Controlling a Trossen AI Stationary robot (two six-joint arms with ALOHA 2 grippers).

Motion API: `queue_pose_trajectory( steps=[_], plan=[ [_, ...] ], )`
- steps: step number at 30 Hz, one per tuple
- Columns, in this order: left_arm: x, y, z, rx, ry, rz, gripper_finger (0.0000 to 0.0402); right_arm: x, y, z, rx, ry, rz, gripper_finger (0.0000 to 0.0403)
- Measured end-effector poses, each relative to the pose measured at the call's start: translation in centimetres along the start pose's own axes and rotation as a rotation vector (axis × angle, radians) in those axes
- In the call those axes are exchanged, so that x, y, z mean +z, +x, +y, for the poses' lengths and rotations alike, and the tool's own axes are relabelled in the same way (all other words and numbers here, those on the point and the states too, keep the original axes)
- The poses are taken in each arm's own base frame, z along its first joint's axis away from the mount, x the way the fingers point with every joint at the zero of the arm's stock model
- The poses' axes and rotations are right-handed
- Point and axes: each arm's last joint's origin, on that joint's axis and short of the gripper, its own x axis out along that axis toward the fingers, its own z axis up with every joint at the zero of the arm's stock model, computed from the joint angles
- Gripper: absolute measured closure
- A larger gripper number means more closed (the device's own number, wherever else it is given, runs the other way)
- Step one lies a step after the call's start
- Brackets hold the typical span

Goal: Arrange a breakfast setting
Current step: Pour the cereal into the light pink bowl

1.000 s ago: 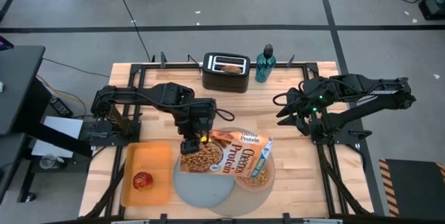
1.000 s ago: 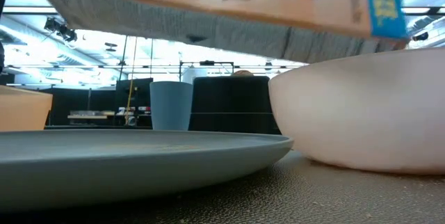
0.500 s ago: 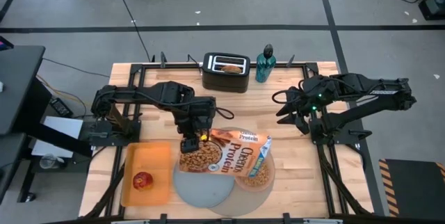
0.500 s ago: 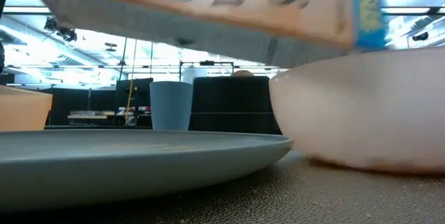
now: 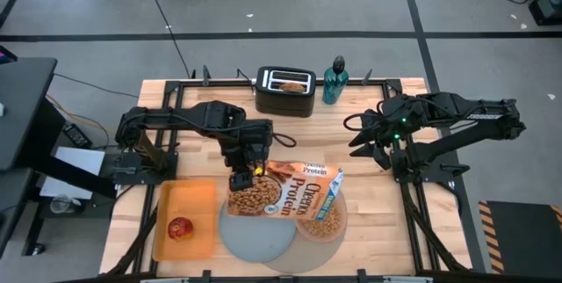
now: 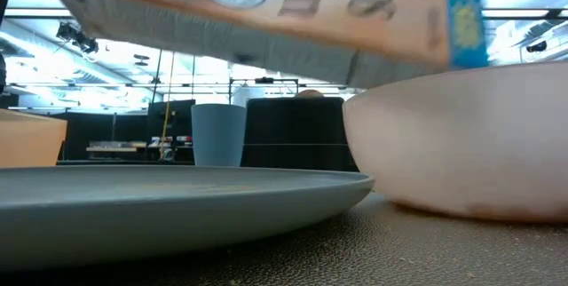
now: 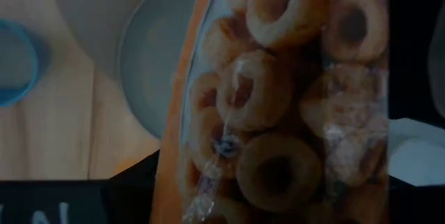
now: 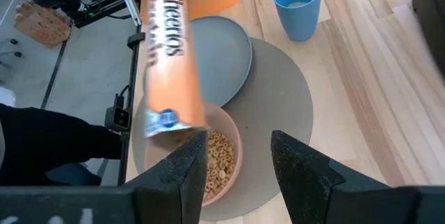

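- so, at the far left a flat orange rectangular tray (image 5: pixel 184 221) holds a glossy red apple (image 5: pixel 180 228).
- the left gripper (image 5: pixel 239 178) is clamped on one end of a cardboard cereal box (image 5: pixel 283 195), tipped on its side; it reads "cheerios protein" with printed oat rings.
- under the box, a smooth blue-grey plate (image 5: pixel 255 235) lies on a large round grey mat (image 8: pixel 285 113) with a grainy surface.
- the box's open blue end hangs over the round pink bowl (image 5: pixel 320 223), partly filled with brown cereal (image 8: pixel 219 158) rings.
- at the back, a black toaster (image 5: pixel 285 90) holds round toasted bread (image 5: pixel 287 85), beside a teal bottle (image 5: pixel 335 81).
- right gripper (image 5: pixel 369 149) hovers well apart, fingers spread, empty.
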Motion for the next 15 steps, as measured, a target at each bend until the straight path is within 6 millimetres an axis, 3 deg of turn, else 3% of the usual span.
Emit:
queue_pose_trajectory(
  steps=[15],
  plan=[
    [0.00, -0.13, 0.37, 0.003, -0.048, 0.008, 0.0191, 0.00, 0.00, 0.00, 0.000, 0.000, 0.000, 0.0237]
  ],
)
